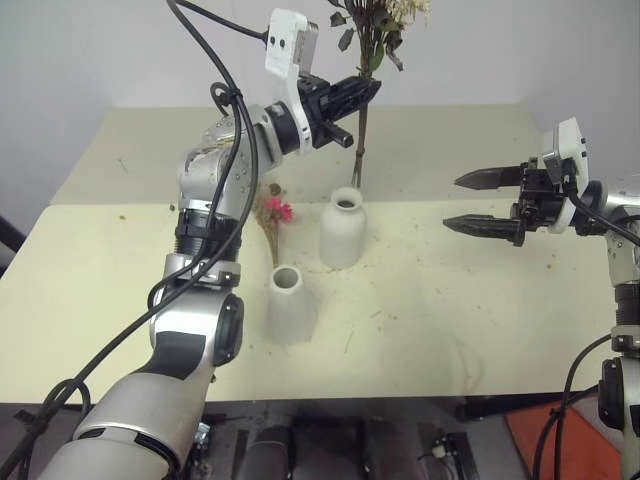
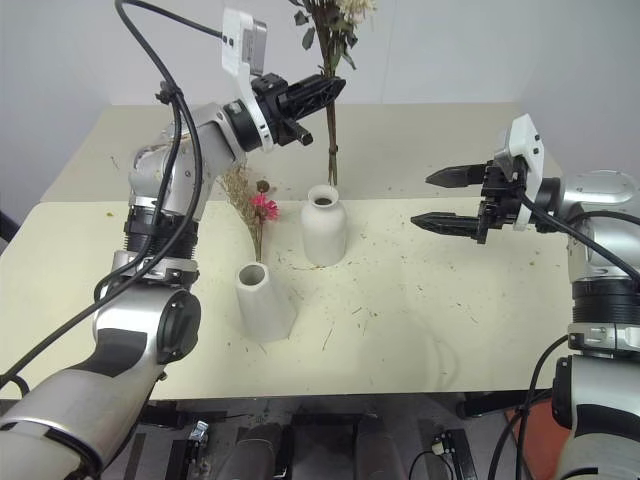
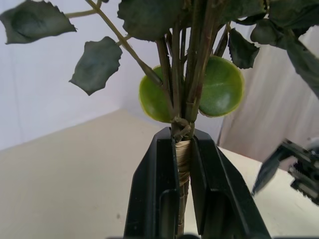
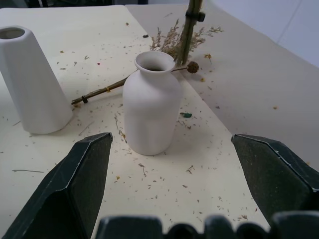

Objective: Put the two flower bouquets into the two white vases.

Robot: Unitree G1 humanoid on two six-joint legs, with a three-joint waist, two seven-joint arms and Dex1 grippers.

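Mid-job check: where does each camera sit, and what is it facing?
Head pair: looks down over table, both arms, two vases.
Left wrist: along the left end effector, shut on the leafy bouquet.
Right wrist: past the open right end effector at the bottle-shaped vase, faceted vase, second bouquet.
Shared: head and right wrist views share both vases.

Silver-grey arms, black cables (looping), black-fingered left end effector [image 1: 352, 98].
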